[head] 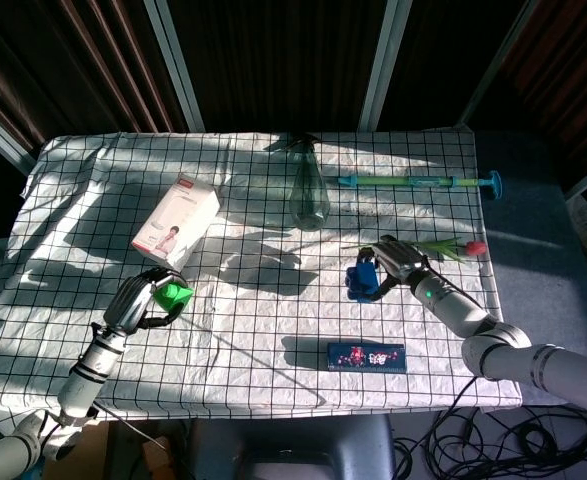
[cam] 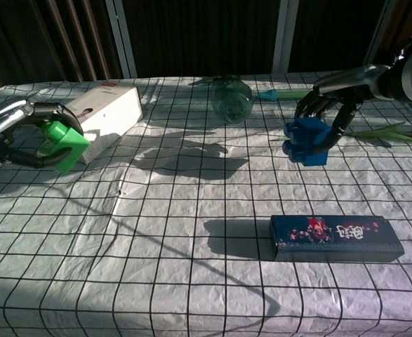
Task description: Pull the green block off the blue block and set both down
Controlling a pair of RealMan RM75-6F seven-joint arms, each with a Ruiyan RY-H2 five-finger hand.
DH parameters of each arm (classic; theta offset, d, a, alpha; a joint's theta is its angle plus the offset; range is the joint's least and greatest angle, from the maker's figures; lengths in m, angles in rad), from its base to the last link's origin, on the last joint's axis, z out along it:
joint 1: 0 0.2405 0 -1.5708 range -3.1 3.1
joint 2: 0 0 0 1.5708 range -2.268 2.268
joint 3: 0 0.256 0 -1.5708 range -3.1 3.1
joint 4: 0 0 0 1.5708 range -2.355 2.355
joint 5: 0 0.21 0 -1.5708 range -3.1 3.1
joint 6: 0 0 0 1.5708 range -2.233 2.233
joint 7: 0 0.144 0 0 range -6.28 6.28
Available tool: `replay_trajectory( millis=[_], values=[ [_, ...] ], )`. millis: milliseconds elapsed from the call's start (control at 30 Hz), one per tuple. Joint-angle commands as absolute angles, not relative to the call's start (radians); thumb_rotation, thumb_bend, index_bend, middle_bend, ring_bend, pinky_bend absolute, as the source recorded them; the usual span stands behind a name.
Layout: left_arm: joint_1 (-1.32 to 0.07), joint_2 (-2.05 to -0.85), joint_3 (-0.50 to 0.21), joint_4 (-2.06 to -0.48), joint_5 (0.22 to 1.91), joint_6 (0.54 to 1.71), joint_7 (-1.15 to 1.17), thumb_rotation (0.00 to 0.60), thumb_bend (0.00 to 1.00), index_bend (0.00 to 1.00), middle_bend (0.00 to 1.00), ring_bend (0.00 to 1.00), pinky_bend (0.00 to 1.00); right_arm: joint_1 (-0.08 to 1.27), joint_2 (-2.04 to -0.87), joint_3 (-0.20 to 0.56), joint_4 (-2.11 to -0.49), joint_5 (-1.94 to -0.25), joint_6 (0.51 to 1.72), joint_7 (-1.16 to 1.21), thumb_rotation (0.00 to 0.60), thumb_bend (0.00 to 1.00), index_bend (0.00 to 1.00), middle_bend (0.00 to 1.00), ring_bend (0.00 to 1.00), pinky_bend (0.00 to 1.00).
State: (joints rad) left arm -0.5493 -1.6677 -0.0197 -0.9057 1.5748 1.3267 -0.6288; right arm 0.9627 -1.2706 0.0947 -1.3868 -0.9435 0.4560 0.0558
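Observation:
The green block (head: 173,295) (cam: 64,144) is apart from the blue block and sits in my left hand (head: 139,300) (cam: 24,133), which grips it low over the cloth at the left. My right hand (head: 391,262) (cam: 340,95) holds the blue block (head: 362,281) (cam: 306,141) from above, near the cloth on the right. I cannot tell whether either block touches the table.
A white carton (head: 176,227) lies just behind the left hand. A dark patterned box (head: 366,356) lies in front of the blue block. A glass bottle (head: 309,190), a long teal stick (head: 420,183) and a tulip (head: 451,247) lie further back. The checked tablecloth (head: 263,330) covers the table.

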Motion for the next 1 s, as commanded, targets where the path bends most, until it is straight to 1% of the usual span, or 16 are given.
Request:
replay_trajectory(
  millis=[33, 133, 167, 200, 233, 300, 333, 400, 433, 533, 567, 700, 767, 867, 933, 1000],
  values=[
    [-0.531, -1.744, 0.025, -0.794, 1.564, 1.253, -0.677, 0.600, 0.74, 0.69, 0.75, 0.64, 0.78, 1.005, -1.333, -0.032, -1.344, -0.786, 0.573, -0.172, 0.600, 0.34, 0.50, 0.45, 0.21, 0.03],
    [-0.535, -1.756, 0.044, -0.766, 1.570, 1.208, -0.684, 0.600, 0.64, 0.60, 0.63, 0.46, 0.54, 1.021, -1.341, -0.062, -1.365, -0.696, 0.613, -0.260, 0.600, 0.34, 0.36, 0.33, 0.13, 0.00],
    [-0.536, -1.755, 0.048, -0.765, 1.572, 1.195, -0.688, 0.600, 0.61, 0.57, 0.59, 0.41, 0.48, 1.025, -1.340, -0.067, -1.374, -0.673, 0.618, -0.277, 0.600, 0.34, 0.30, 0.29, 0.11, 0.00],
    [-0.539, -1.753, 0.055, -0.764, 1.576, 1.182, -0.688, 0.600, 0.56, 0.51, 0.51, 0.32, 0.38, 1.031, -1.335, -0.070, -1.387, -0.647, 0.619, -0.292, 0.600, 0.33, 0.20, 0.23, 0.09, 0.00],
    [-0.541, -1.751, 0.059, -0.763, 1.581, 1.179, -0.686, 0.600, 0.54, 0.46, 0.46, 0.27, 0.33, 1.035, -1.328, -0.070, -1.399, -0.631, 0.615, -0.296, 0.600, 0.31, 0.13, 0.19, 0.08, 0.00],
    [-0.541, -1.747, 0.062, -0.766, 1.588, 1.182, -0.673, 0.600, 0.45, 0.32, 0.30, 0.12, 0.17, 1.038, -1.311, -0.065, -1.420, -0.617, 0.618, -0.298, 0.600, 0.27, 0.02, 0.11, 0.04, 0.00],
    [-0.541, -1.744, 0.062, -0.772, 1.589, 1.183, -0.668, 0.600, 0.42, 0.25, 0.23, 0.06, 0.11, 1.038, -1.303, -0.064, -1.429, -0.618, 0.623, -0.300, 0.600, 0.24, 0.00, 0.07, 0.01, 0.00],
    [-0.541, -1.731, 0.056, -0.802, 1.589, 1.191, -0.667, 0.600, 0.37, 0.14, 0.11, 0.00, 0.02, 1.035, -1.282, -0.060, -1.454, -0.625, 0.634, -0.301, 0.600, 0.20, 0.00, 0.02, 0.00, 0.00],
    [-0.540, -1.723, 0.053, -0.817, 1.589, 1.198, -0.665, 0.600, 0.35, 0.08, 0.06, 0.00, 0.00, 1.033, -1.269, -0.058, -1.468, -0.629, 0.635, -0.300, 0.600, 0.18, 0.00, 0.00, 0.00, 0.00],
    [-0.534, -1.683, 0.045, -0.883, 1.593, 1.230, -0.642, 0.600, 0.31, 0.01, 0.00, 0.00, 0.00, 1.021, -1.216, -0.043, -1.529, -0.651, 0.638, -0.276, 0.600, 0.15, 0.00, 0.00, 0.00, 0.00],
    [-0.528, -1.667, 0.042, -0.909, 1.597, 1.251, -0.632, 0.600, 0.31, 0.01, 0.00, 0.00, 0.00, 1.012, -1.198, -0.037, -1.549, -0.667, 0.647, -0.266, 0.600, 0.15, 0.00, 0.00, 0.00, 0.00],
    [-0.467, -1.554, 0.035, -1.057, 1.624, 1.413, -0.524, 0.600, 0.30, 0.00, 0.00, 0.00, 0.00, 0.920, -1.095, -0.025, -1.667, -0.802, 0.780, -0.219, 0.600, 0.15, 0.00, 0.00, 0.00, 0.00],
    [-0.408, -1.469, 0.038, -1.151, 1.616, 1.492, -0.423, 0.600, 0.31, 0.00, 0.00, 0.00, 0.00, 0.846, -1.045, -0.051, -1.730, -0.883, 0.910, -0.237, 0.600, 0.15, 0.00, 0.00, 0.00, 0.00],
    [-0.292, -1.340, 0.045, -1.276, 1.556, 1.590, -0.172, 0.600, 0.34, 0.00, 0.00, 0.00, 0.00, 0.707, -1.002, -0.116, -1.797, -0.982, 1.155, -0.320, 0.600, 0.15, 0.00, 0.00, 0.00, 0.00],
    [-0.223, -1.279, 0.045, -1.373, 1.484, 1.624, -0.006, 0.600, 0.35, 0.00, 0.00, 0.00, 0.00, 0.617, -1.006, -0.146, -1.813, -1.020, 1.294, -0.360, 0.600, 0.15, 0.00, 0.00, 0.00, 0.00],
    [-0.138, -1.256, 0.026, -1.439, 1.400, 1.707, 0.116, 0.600, 0.36, 0.00, 0.00, 0.00, 0.00, 0.492, -1.038, -0.174, -1.797, -1.047, 1.458, -0.364, 0.600, 0.15, 0.00, 0.00, 0.00, 0.00]
  ],
)
